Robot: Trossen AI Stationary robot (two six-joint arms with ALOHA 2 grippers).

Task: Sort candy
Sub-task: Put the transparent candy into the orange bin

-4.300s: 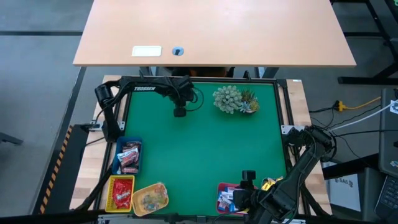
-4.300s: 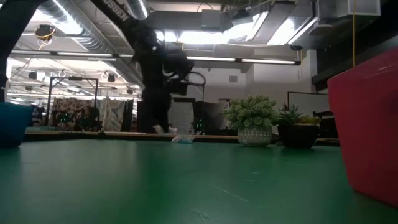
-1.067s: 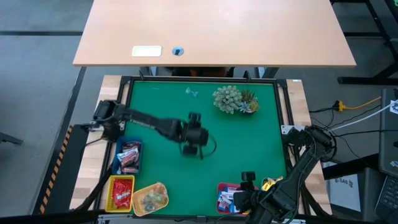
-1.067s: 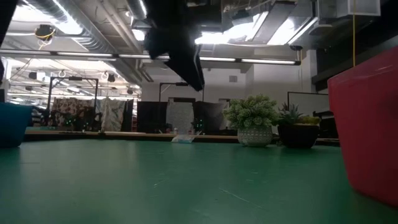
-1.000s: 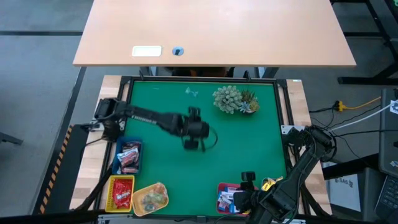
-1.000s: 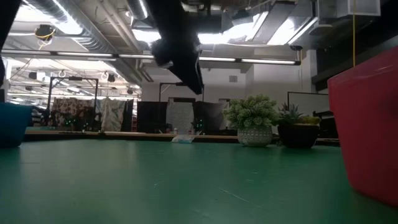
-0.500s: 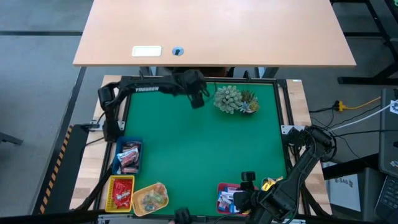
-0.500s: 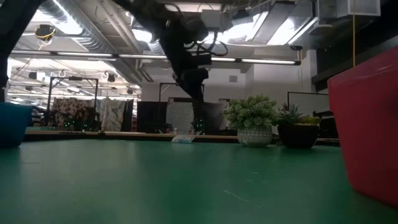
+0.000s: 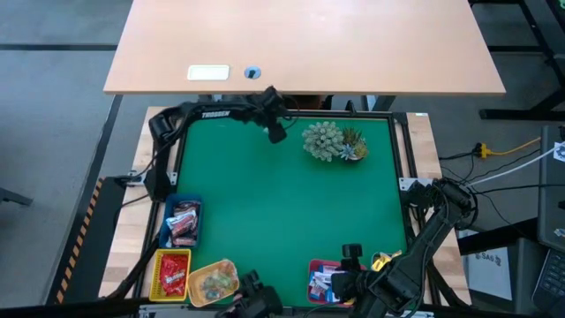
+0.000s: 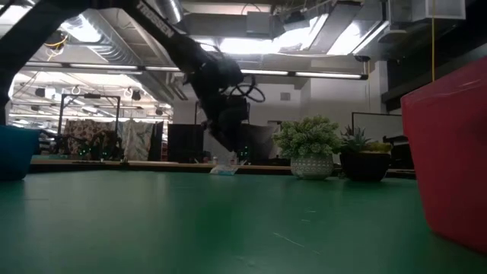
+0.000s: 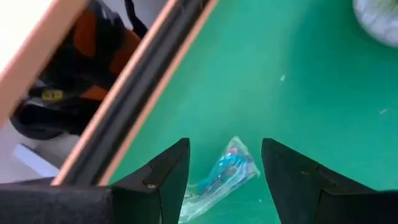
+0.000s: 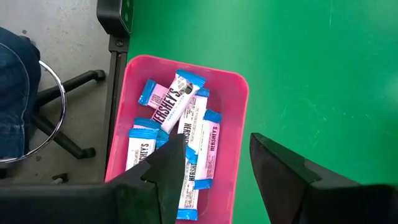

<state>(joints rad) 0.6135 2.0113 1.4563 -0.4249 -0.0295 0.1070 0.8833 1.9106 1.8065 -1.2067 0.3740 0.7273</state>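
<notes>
- We see the left gripper (image 9: 276, 134) at the far edge of the green mat (image 9: 291, 212), its fingers spread apart and holding nothing.
- Directly below and between those fingers lies a clear-wrapped candy (image 11: 225, 175) with blue inside, flat on the mat and touched by neither finger.
- Just behind the left gripper runs the table's dark frame rail (image 11: 134, 93); it sits close beside the candy, while the mat on the gripper's other side lies bare.
- To one side of the left gripper, near but apart, stands the spiky green plant (image 9: 332, 141); nothing lies between it and the candy.
- The right gripper (image 12: 214, 165) waits at the near edge over a pink tray (image 12: 230, 93), fingers parted and empty; blue-and-white bars (image 12: 186, 130) fill the tray beneath it.
- Well away from the left gripper, along the near left side, sit a blue tray (image 9: 183, 221), an orange tray (image 9: 173, 272) and a yellow tray (image 9: 214, 281), each with sweets inside.
- Only the left wrist view shows the clear-wrapped candy plainly; from above the arm covers it, and from the low view we make out just a pale speck under the gripper.
- Only the right wrist view shows a person's blue-clad leg (image 12: 15, 87) beside a chair base, off the table.
</notes>
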